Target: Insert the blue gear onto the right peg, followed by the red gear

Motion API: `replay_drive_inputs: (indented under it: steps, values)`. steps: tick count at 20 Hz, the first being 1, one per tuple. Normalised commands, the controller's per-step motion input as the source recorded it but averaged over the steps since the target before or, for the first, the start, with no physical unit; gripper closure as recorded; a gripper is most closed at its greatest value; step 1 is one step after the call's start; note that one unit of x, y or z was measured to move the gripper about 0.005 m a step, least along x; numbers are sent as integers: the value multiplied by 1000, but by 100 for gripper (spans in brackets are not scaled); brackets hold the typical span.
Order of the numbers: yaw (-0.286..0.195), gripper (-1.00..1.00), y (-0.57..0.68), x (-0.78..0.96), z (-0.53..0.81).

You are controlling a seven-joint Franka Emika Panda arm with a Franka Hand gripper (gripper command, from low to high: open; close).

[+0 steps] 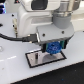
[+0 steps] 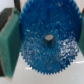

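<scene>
I have the tool [image 1: 52, 48] clenched on the blue gear [image 2: 47, 39], just above the grey plate [image 1: 35, 59]. The gear looks stiff and light (toothed rim, so grip by opposite edges). A peg tip [image 2: 48, 39] shows in its hub; which peg I cannot tell, and the red gear is hidden.
</scene>
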Motion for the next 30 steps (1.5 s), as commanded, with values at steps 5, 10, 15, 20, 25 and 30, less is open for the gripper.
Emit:
replay_drive_inputs:
  steps: [5, 10, 15, 20, 25, 30]
  values:
    - [0, 100, 9, 235, 151]
    - [0, 100, 0, 530, 591]
    - [0, 100, -62, 223, 30]
    - [0, 100, -124, 187, -123]
    - [0, 100, -92, 100, 57]
    - [0, 100, 1, 66, -72]
